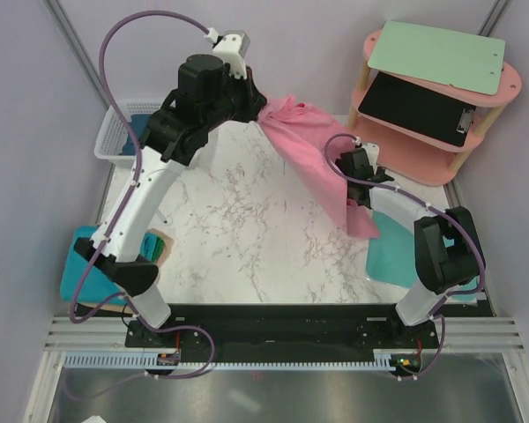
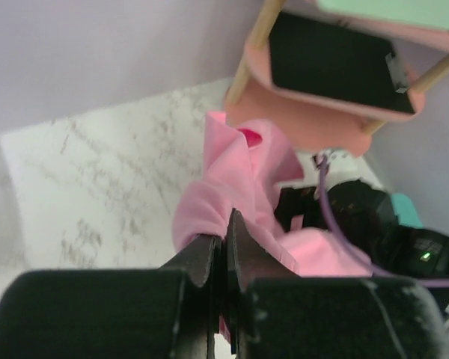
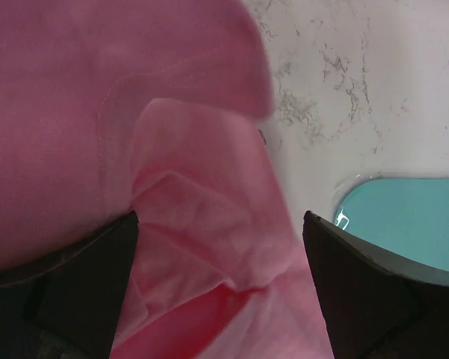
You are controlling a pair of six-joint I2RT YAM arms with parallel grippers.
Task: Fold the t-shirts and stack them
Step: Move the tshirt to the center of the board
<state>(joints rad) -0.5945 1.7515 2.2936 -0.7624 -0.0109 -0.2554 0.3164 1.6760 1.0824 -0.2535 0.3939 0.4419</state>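
Observation:
The pink t-shirt (image 1: 310,152) hangs stretched from the table's far middle down toward the right. My left gripper (image 1: 263,107) is shut on its upper end; in the left wrist view the pink t-shirt (image 2: 239,168) bunches out past the closed left gripper (image 2: 226,224). My right gripper (image 1: 357,187) sits at the shirt's lower part. Its right wrist view shows the right gripper (image 3: 221,221) open wide, with folds of the pink t-shirt (image 3: 179,120) lying between the fingers and ungripped. Teal-blue cloth (image 1: 143,116) lies in a basket at the far left.
A white basket (image 1: 108,141) stands at the far left. A pink three-level shelf (image 1: 502,88) at the far right carries a green clipboard (image 1: 436,53) and a black one (image 1: 414,106). Flat teal things lie at the near right (image 1: 392,257) and near left (image 1: 75,275).

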